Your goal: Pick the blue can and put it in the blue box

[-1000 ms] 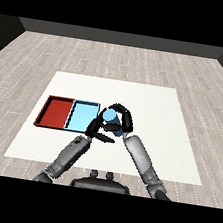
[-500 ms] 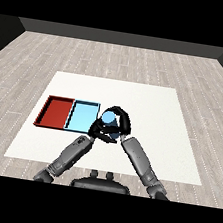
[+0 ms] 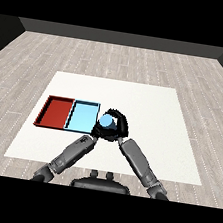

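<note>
White table (image 3: pixel 148 114) set on a pale plank floor (image 3: pixel 116 58), with a dark wall (image 3: pixel 119 38) along the far edge of the room. Nothing standing loose on the tabletop around the trays, apart from the arms. On the table's left half, two shallow trays side by side and touching: red tray (image 3: pixel 46 111) on the outside, light blue tray (image 3: pixel 72 115) just right of it, nearer the middle. Both seen with bare floors, nothing lying inside either. Just off the blue tray's right edge, both hands crowded together, the left forearm (image 3: pixel 72 153) coming up from the lower left and the right forearm (image 3: pixel 139 160) from the lower right, the two meeting in a narrow wedge. Blue can (image 3: pixel 107 121) up in the right hand (image 3: pixel 118 130), black fingers curled round it from behind and to the right, pale blue top showing, right at the tray's right rim and overlapping it slightly, not inside. Left hand (image 3: pixel 98 131) tucked below and left of the can, close against the right hand; cannot tell whether open or closed, too dark and overlapped.
</note>
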Robot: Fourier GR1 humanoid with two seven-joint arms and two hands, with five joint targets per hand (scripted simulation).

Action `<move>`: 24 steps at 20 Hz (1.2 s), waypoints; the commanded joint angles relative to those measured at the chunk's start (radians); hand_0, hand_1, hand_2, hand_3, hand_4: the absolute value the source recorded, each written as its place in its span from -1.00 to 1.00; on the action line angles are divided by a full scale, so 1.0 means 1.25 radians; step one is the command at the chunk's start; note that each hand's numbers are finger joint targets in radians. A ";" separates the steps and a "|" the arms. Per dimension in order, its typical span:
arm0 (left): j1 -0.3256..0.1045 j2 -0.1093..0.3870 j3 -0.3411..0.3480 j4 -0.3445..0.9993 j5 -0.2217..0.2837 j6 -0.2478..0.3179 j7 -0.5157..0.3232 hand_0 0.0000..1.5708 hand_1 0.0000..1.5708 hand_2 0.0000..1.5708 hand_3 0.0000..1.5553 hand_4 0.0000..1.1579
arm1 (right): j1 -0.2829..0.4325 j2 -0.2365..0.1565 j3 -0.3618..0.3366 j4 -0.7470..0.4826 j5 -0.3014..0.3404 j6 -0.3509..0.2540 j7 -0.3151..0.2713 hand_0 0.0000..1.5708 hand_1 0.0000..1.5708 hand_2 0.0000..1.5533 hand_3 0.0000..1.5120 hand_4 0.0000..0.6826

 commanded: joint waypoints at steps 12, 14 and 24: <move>-0.104 -0.010 -0.035 0.175 0.249 0.004 -0.196 1.00 1.00 1.00 0.94 0.72 | -0.043 0.007 0.045 -0.004 -0.113 -0.072 -0.039 0.82 0.82 0.86 0.84 0.78; -0.043 -0.010 -0.079 0.145 0.270 0.034 -0.262 1.00 1.00 1.00 0.94 0.85 | 0.044 0.007 0.005 -0.053 -0.062 0.016 -0.018 0.80 0.80 0.85 0.84 0.72; -0.049 -0.010 -0.026 0.133 0.206 0.008 -0.253 1.00 1.00 1.00 0.97 0.94 | 0.020 0.007 -0.013 -0.061 0.005 0.071 0.065 -1.00 -1.00 -1.00 -1.00 -1.00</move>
